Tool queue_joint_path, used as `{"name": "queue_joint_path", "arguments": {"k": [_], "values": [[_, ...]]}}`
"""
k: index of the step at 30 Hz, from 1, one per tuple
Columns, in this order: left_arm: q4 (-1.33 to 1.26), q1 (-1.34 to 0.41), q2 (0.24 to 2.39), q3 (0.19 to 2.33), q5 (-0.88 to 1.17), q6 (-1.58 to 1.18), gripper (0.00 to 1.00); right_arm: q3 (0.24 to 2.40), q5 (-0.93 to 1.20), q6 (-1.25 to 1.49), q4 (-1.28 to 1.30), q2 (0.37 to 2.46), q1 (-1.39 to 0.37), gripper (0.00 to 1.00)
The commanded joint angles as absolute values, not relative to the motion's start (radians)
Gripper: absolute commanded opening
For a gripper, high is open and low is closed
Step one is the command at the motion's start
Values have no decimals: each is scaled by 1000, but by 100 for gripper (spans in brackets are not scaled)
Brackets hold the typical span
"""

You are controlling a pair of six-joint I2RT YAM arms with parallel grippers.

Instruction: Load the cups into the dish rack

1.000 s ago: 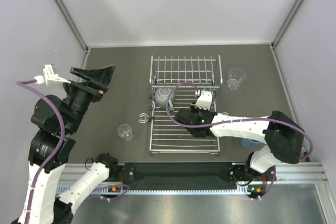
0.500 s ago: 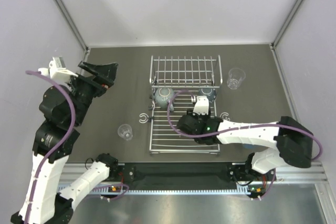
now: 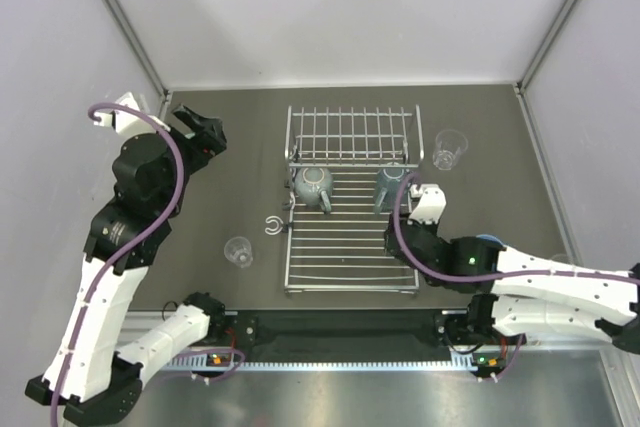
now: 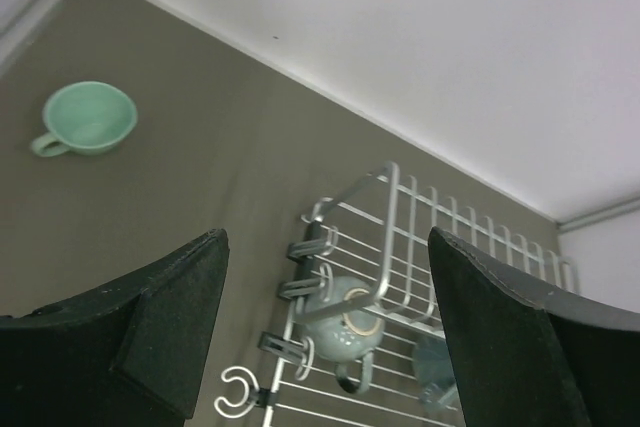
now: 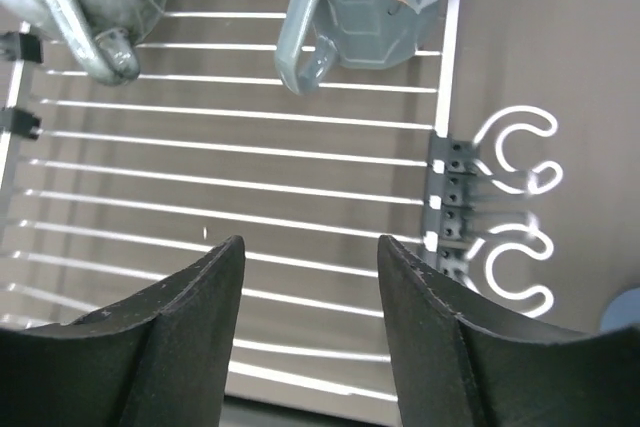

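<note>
Cups sit partly loaded. The left grey-blue mug (image 3: 312, 185) and the right grey-blue mug (image 3: 391, 188) rest side by side on the flat grid of the dish rack (image 3: 345, 257), along its 12 o'clock end. They are just in front of its hinged back panel (image 3: 350, 135), which stands up behind them. Both handles point toward the near edge. The mugs are mouth-down.

The other cups stand off the rack on the dark table (image 3: 220, 187). The far clear tumbler (image 3: 449, 149) is upright at about 2 o'clock from the rack, near its corner. The near clear tumbler (image 3: 238, 251) is at about 8 o'clock, apart from the wires. The light-blue tumbler (image 3: 487, 242) shows only as a sliver at 4 o'clock, mostly hidden by the right arm. The mint-green mug (image 4: 88, 119) appears in the left wrist view alone, upright near the table's far left corner and well apart from the rack.

A white C-shaped clip (image 3: 273, 232) lies at 9 o'clock, just beside the rack's left edge.

The right gripper (image 5: 310, 247) hangs over the near right part of the flat grid, below the two mugs in its own view. Its claw is released, with only rack wires between the fingers. The left gripper (image 4: 325, 247) is raised at about 10 o'clock from the rack, spread wide and holding nothing.
</note>
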State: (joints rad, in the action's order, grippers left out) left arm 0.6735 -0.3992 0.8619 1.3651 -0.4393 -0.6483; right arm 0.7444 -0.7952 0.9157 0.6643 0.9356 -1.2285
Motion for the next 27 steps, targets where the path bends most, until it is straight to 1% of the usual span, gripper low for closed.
{"name": "queue_joint_path", "arguments": {"k": [1, 7, 9, 10, 11, 12, 13, 14, 16, 18, 21, 24, 25, 27], "values": [[698, -400, 888, 1384, -561, -589, 86, 735, -752, 890, 745, 838, -1239, 56], [768, -377, 1025, 1450, -615, -548, 88, 765, -690, 838, 788, 729, -1239, 69], [794, -316, 1084, 1485, -595, -540, 88, 784, -670, 838, 799, 713, -1239, 72], [804, -280, 1106, 1497, -560, -538, 88, 788, -640, 836, 801, 707, -1239, 77], [808, -174, 1142, 1518, -451, -543, 88, 799, -624, 836, 807, 706, -1239, 85], [819, -126, 1163, 1526, -401, -555, 88, 805, -609, 841, 813, 707, -1239, 89], [828, -105, 1187, 1540, -405, -564, 88, 811, -576, 847, 830, 715, -1239, 93], [833, -95, 1239, 1569, -414, -571, 89, 824, -562, 859, 841, 721, -1239, 99], [827, -51, 1291, 1583, -387, -603, 91, 845, -561, 913, 895, 750, -1239, 100], [822, 29, 1371, 1600, -294, -645, 92, 879, -554, 917, 934, 778, -1239, 100], [792, 87, 1468, 1600, -236, -693, 91, 919, -545, 936, 966, 785, -1239, 100], [762, 121, 1560, 1615, -245, -699, 90, 917, -505, 907, 954, 746, -1239, 100], [761, 138, 1587, 1621, -247, -703, 90, 911, -493, 894, 942, 730, -1241, 100], [761, 150, 1663, 1650, -253, -704, 84, 890, -460, 868, 916, 683, -1239, 100]]}}
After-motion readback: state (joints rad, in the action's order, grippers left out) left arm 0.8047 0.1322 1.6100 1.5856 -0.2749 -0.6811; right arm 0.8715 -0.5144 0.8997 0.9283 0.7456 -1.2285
